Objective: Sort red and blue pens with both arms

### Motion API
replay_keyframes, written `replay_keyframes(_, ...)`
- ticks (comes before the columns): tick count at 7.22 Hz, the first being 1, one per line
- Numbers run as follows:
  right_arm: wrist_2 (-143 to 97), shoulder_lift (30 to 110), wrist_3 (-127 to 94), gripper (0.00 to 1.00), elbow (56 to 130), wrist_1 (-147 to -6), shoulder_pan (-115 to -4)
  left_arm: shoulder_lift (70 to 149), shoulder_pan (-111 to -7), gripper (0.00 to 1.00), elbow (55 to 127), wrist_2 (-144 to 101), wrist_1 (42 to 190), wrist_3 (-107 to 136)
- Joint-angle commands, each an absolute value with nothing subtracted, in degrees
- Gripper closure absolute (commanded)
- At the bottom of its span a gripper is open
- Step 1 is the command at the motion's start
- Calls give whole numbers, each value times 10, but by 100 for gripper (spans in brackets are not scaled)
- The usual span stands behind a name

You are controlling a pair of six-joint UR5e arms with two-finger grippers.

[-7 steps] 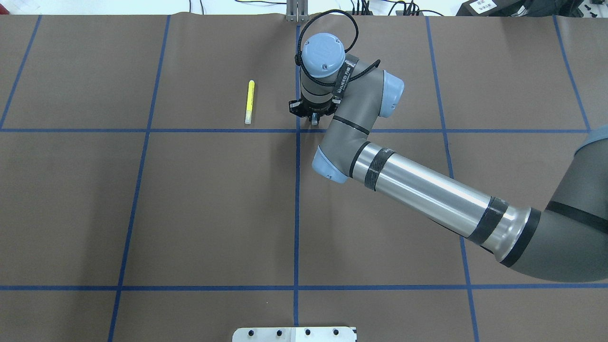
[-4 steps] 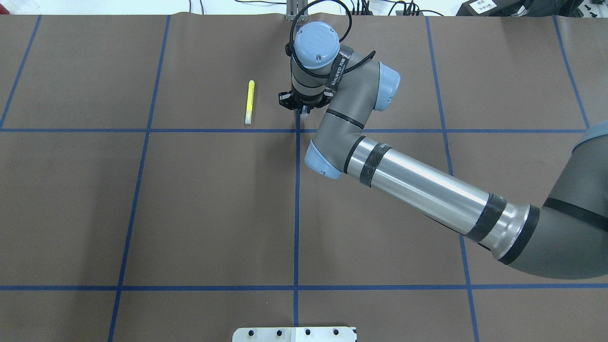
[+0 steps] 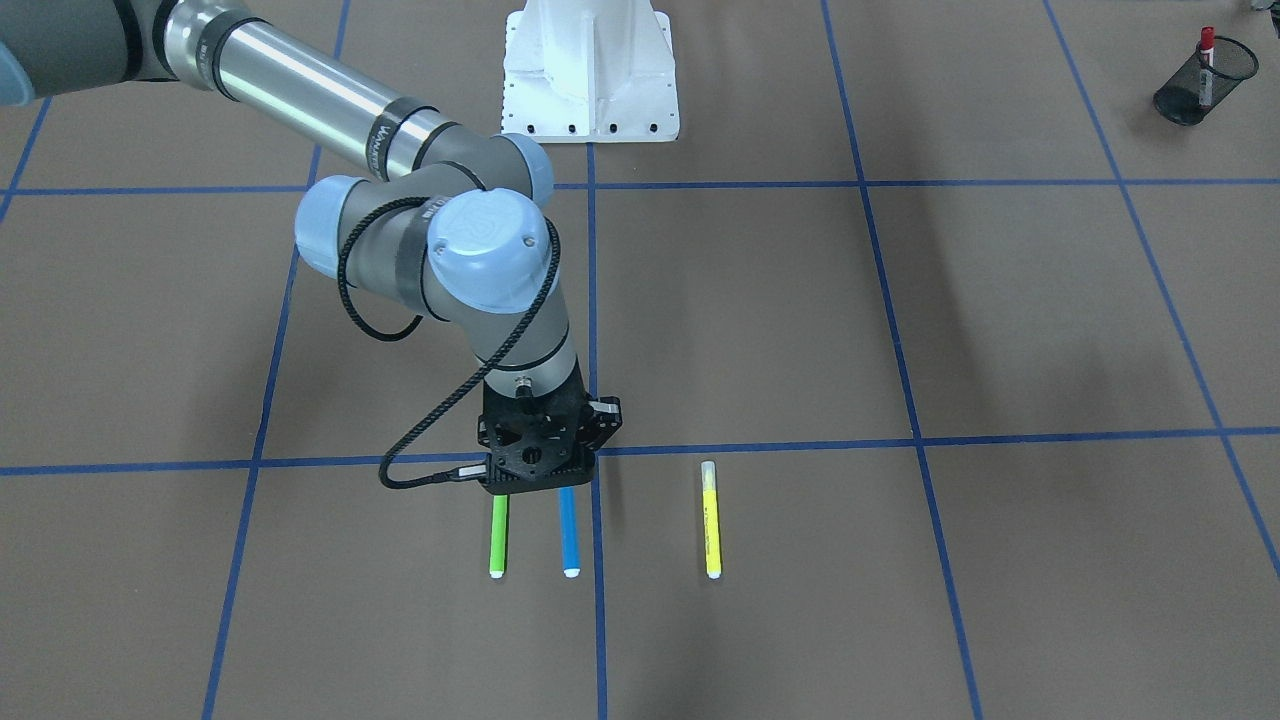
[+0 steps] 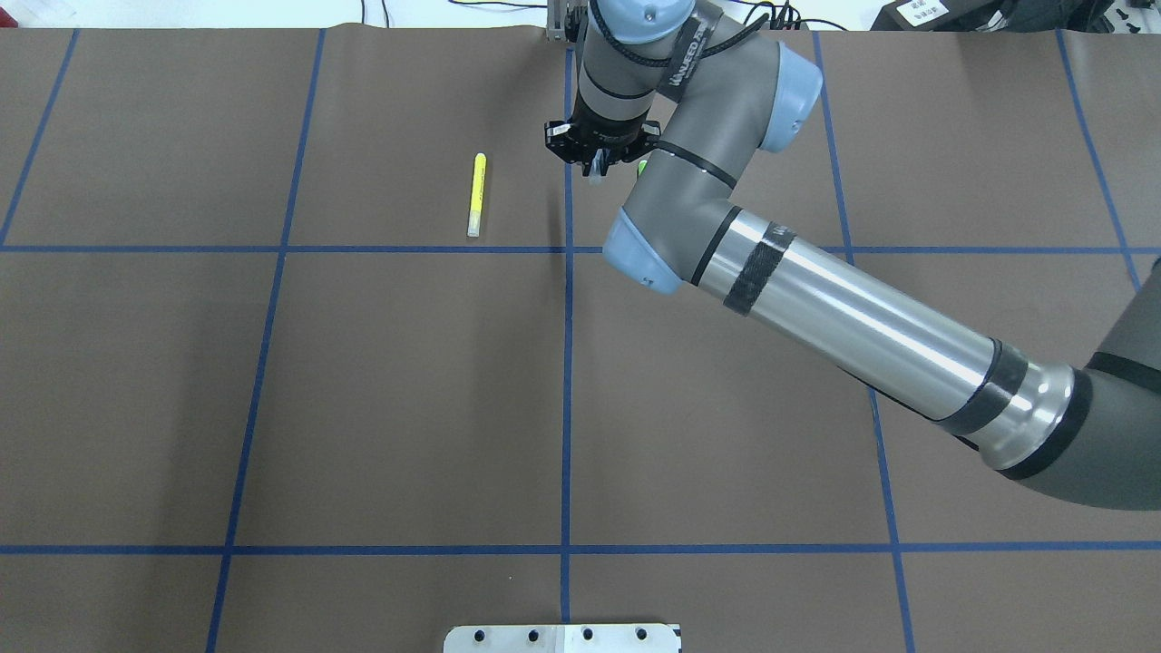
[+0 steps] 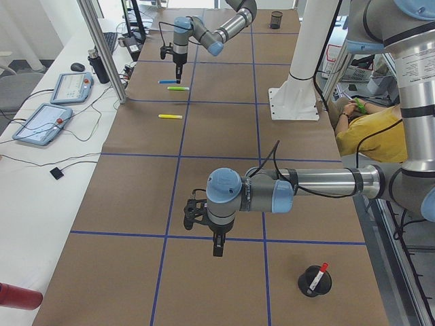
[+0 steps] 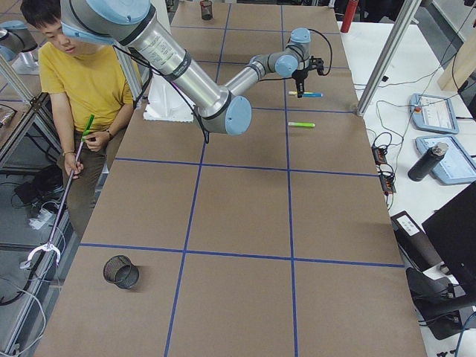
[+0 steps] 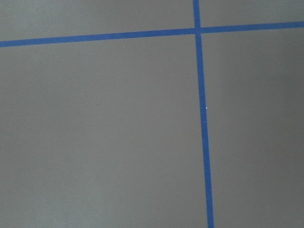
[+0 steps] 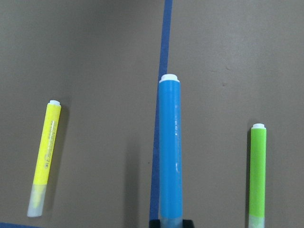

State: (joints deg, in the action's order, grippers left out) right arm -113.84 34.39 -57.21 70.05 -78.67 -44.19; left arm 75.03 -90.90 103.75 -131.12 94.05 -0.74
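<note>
Grip at one end explains the pose: the right end effector (image 4: pixel 595 170) is closed narrowly on the clear-cap end of the blue pen (image 8: pixel 169 152), so the sky-blue barrel juts straight out ahead of it, roughly level. In the wrist view the pen looks broader than its neighbours and throws a shadow offset to one side, so I judge it is raised off the table (image 4: pixel 363 381) rather than lying on it. A lime-green marker (image 8: pixel 258 171) lies just beside the end effector on one flank and a yellow marker (image 8: pixel 46 147) farther off on the other, both parallel to the held pen. Neither belongs to the sort, which would explain why they are left flat. The red pen (image 3: pixel 1205 60) stands in a black mesh cup (image 3: pixel 1235 65), well apart from this end effector and just beside the left end effector (image 5: pixel 217 248), which hangs over the table; whether that one is wide or closed I cannot tell. Red therefore looks sorted. A second mesh cup (image 6: pixel 123 277), also well apart, is the likely home for blue.
</note>
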Motion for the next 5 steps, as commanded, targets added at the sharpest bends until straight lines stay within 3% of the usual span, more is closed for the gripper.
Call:
replay_keyframes(1, -1187, 422, -535, 100, 794, -803, -488, 751, -880, 0, 1053, -1299, 942, 25)
replay_keyframes(5, -1244, 563, -396, 100, 1024, -994, -590, 744, -875, 0, 1064, -1305, 941, 24)
